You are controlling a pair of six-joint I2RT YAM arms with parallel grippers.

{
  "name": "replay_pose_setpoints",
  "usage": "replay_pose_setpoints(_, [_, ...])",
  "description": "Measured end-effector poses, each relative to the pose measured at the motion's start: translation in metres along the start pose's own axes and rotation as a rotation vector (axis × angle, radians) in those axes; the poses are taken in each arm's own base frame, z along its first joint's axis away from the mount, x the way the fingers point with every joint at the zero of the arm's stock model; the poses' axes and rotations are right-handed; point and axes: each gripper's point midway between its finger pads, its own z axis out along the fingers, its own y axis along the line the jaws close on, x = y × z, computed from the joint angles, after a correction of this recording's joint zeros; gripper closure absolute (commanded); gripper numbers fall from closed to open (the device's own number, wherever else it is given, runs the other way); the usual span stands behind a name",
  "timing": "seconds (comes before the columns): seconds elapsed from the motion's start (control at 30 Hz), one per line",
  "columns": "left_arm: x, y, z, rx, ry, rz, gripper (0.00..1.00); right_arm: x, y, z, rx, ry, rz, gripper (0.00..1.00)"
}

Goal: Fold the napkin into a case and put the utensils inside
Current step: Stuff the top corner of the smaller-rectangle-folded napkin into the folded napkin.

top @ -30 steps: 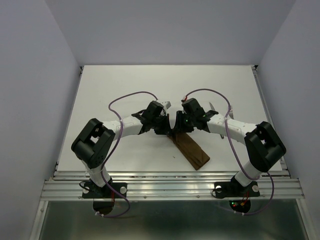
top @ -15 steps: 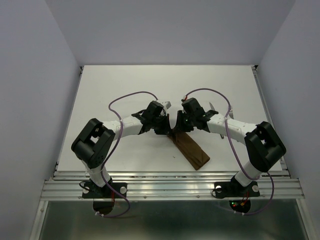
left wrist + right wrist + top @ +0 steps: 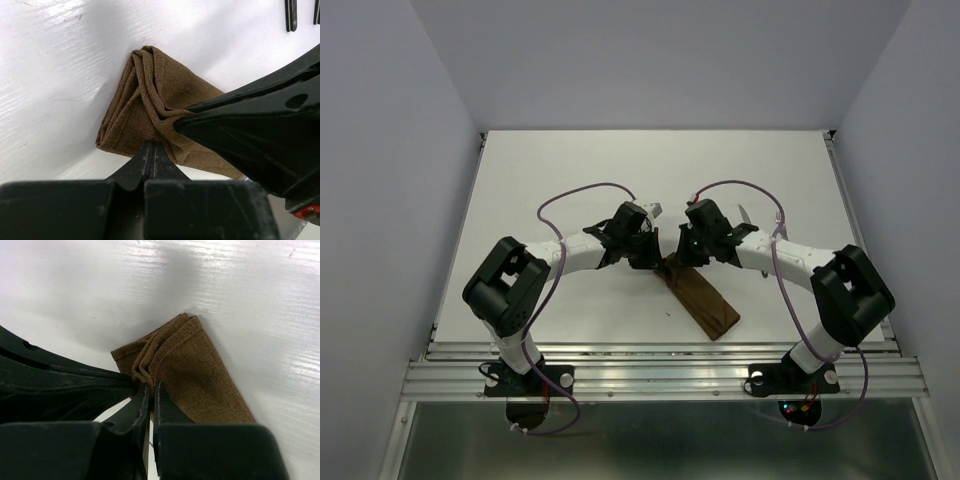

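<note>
The napkin (image 3: 705, 302) lies as a narrow dark brown folded strip, running diagonally between the arms. Both grippers meet at its far end. My left gripper (image 3: 151, 145) is shut on the bunched cloth of the napkin (image 3: 150, 95). My right gripper (image 3: 152, 386) is shut on the layered edge of the napkin (image 3: 195, 370), and its fingers (image 3: 250, 125) fill the right of the left wrist view. The utensils' dark handle ends (image 3: 291, 15) show at the top right of that view. A silver utensil tip (image 3: 746, 213) pokes out behind the right arm.
The white table (image 3: 570, 170) has raised side rails and a metal rail along its near edge (image 3: 660, 370). Purple cables (image 3: 585, 192) loop over both arms. The left gripper's fingers (image 3: 60, 377) cross the left of the right wrist view.
My right gripper has closed its jaws onto the napkin's far end. The left gripper stays shut, and both arms have barely moved.
</note>
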Motion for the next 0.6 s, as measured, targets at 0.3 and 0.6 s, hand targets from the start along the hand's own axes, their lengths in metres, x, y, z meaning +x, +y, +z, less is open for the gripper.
replay_pose_setpoints(0.3, [0.0, 0.0, 0.0, 0.0, 0.001, -0.001, 1.0, 0.011, -0.005, 0.007, 0.006, 0.043, 0.003, 0.99])
replay_pose_setpoints(0.6, [-0.001, -0.001, 0.0, 0.001, 0.0, -0.006, 1.0, 0.021, -0.014, 0.019, 0.037, 0.084, 0.002, 0.99])
